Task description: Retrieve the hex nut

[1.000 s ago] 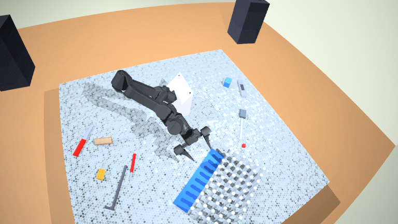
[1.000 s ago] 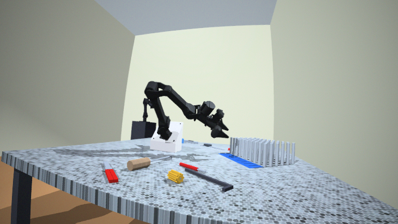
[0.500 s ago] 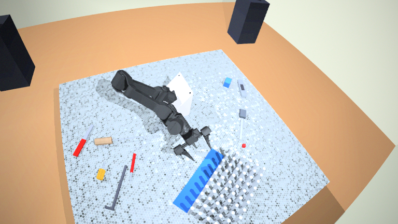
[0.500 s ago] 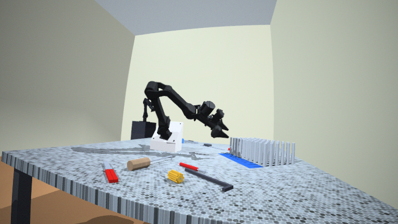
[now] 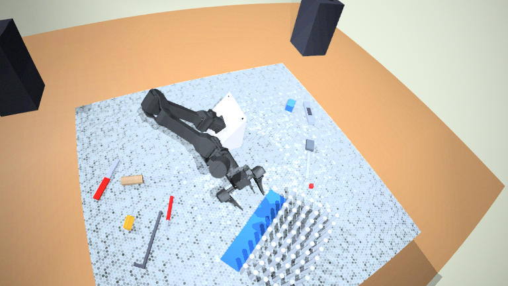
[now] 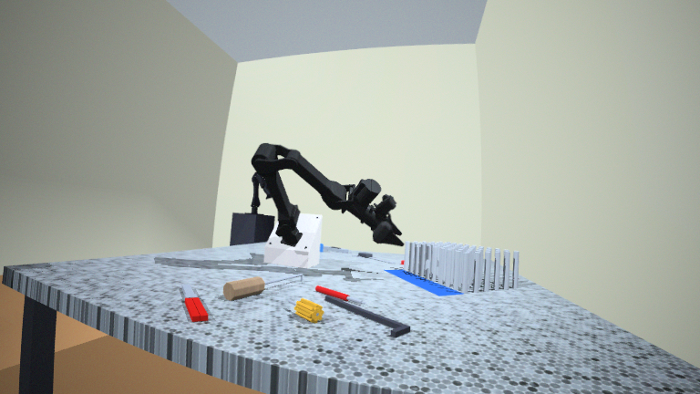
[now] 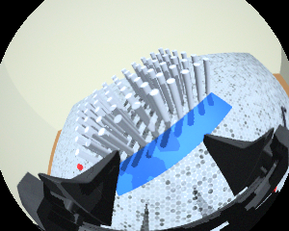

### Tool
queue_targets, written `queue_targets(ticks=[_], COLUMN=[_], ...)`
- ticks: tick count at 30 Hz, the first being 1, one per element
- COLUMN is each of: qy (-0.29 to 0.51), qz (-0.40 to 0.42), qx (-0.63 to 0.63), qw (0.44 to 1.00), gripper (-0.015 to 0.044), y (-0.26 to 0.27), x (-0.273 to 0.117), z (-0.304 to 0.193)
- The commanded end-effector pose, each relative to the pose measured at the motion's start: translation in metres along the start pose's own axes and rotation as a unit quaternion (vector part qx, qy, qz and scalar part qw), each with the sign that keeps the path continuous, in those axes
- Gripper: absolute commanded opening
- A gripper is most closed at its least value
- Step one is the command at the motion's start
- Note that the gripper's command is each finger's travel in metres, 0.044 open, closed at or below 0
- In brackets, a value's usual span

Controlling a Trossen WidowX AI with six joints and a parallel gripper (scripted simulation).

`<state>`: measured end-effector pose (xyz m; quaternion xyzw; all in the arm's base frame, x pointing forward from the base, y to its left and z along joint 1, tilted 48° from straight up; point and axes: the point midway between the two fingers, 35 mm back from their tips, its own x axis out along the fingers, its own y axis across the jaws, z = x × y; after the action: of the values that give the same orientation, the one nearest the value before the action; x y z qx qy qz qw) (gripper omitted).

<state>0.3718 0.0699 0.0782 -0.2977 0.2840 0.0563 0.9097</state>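
Observation:
The metal spacers (image 5: 293, 249) (image 6: 465, 265) (image 7: 156, 101) stand upright in a dense field. The blue taped strip (image 5: 243, 243) (image 6: 428, 286) (image 7: 183, 141) lies along their front, with shadows on it. I cannot make out the hex nut in any view. My gripper (image 5: 252, 201) (image 6: 401, 239) (image 7: 164, 147) is open and empty, in the air near the strip's far end. A wooden-handled tool (image 5: 131, 179) (image 6: 243, 287) with a thin rod bent at its end lies on the table. A dark L-shaped bar (image 5: 153, 236) (image 6: 361, 312) and a red-handled thin tool (image 5: 170, 208) (image 6: 332, 293) lie nearby.
A red-handled blade (image 5: 101, 188) (image 6: 196, 309) and a yellow-handled tool (image 5: 128, 222) (image 6: 308, 310) lie on the same side. Across the table are a grey-headed tool (image 5: 309, 145), a small red piece (image 5: 311, 185) (image 7: 80, 166), a blue block (image 5: 290, 105) and a grey tool (image 5: 309, 112).

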Motion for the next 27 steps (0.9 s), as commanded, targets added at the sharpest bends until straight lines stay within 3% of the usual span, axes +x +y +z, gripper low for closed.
queue_targets(ticks=[1,12,27], qy=[0.023,0.147,0.349], qz=[-0.034,-0.075,-0.004], qx=[-0.070,-0.301,-0.498], qw=[0.997,0.939,0.794], gripper=[0.0440,0.0440,0.0440], y=[-0.050,-0.188,-0.310], x=[-0.001,-0.048,-0.188], z=[0.007,-0.009,-0.079])
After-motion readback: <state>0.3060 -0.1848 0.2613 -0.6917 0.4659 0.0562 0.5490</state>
